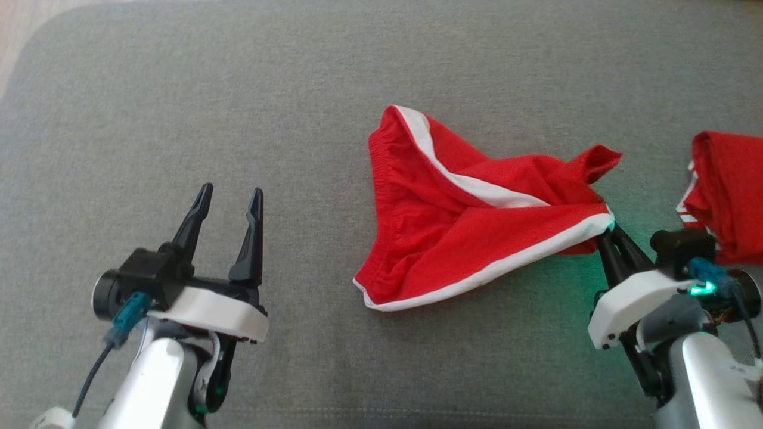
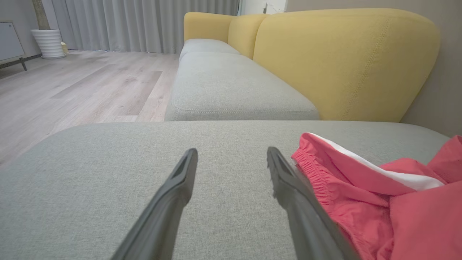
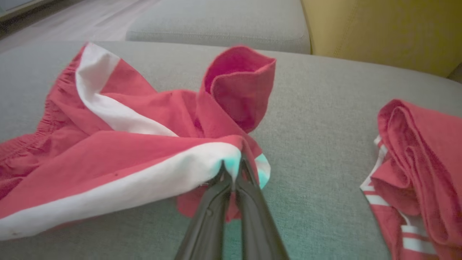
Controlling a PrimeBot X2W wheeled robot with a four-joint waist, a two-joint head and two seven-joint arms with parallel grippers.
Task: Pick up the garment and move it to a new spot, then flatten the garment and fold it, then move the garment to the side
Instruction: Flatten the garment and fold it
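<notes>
The garment [image 1: 471,226] is a pair of red shorts with white trim, lying crumpled on the grey cushion [image 1: 298,107] right of centre. My right gripper [image 1: 609,227] is shut on its white-edged hem corner at the garment's right end; the right wrist view shows the garment [image 3: 119,144] with that hem pinched between the closed gripper [image 3: 232,172] tips. My left gripper [image 1: 229,199] stands open above the cushion at the lower left, well left of the garment and holding nothing. In the left wrist view the left gripper [image 2: 232,159] points past the garment's [image 2: 361,187] elastic waistband on its right.
A second red garment with white stripes [image 1: 724,196] lies bunched at the cushion's right edge, also seen as the second garment [image 3: 418,173] in the right wrist view. Beyond the cushion stand a yellow sofa back [image 2: 343,61], another grey seat [image 2: 231,83] and wooden floor [image 2: 79,86].
</notes>
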